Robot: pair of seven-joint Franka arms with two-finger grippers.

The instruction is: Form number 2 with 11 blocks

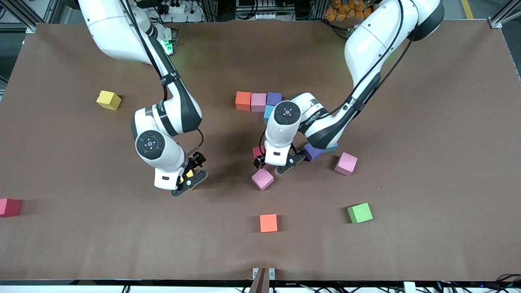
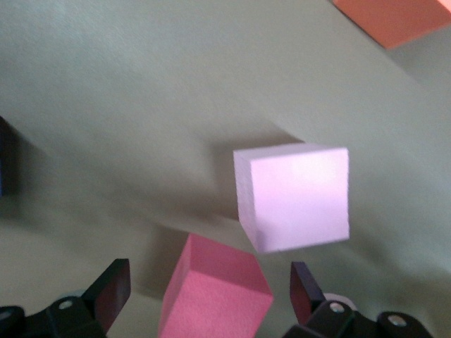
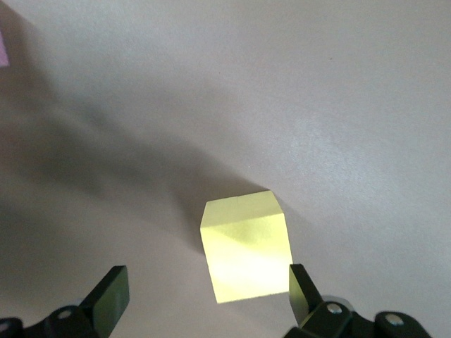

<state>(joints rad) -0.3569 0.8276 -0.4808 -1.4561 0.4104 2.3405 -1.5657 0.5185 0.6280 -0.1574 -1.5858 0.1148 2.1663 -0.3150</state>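
An orange block (image 1: 243,100), a pink block (image 1: 258,101) and a purple block (image 1: 274,98) touch in a row, with a light blue block (image 1: 268,113) joined on the side nearer the camera. My left gripper (image 1: 272,166) is open, low over a deep pink block (image 2: 215,292) that lies between its fingers. A pale pink block (image 2: 292,197) (image 1: 262,179) lies just nearer the camera. My right gripper (image 1: 191,175) is open above a yellow block (image 3: 246,253), which sits close to one finger (image 3: 299,285).
Loose on the brown table (image 1: 427,122) are a second yellow block (image 1: 108,99), a red block (image 1: 9,206) far out on the right arm's side, an orange block (image 1: 268,223), a green block (image 1: 360,213), a pink block (image 1: 346,163), and a purple block (image 1: 312,152) under the left arm.
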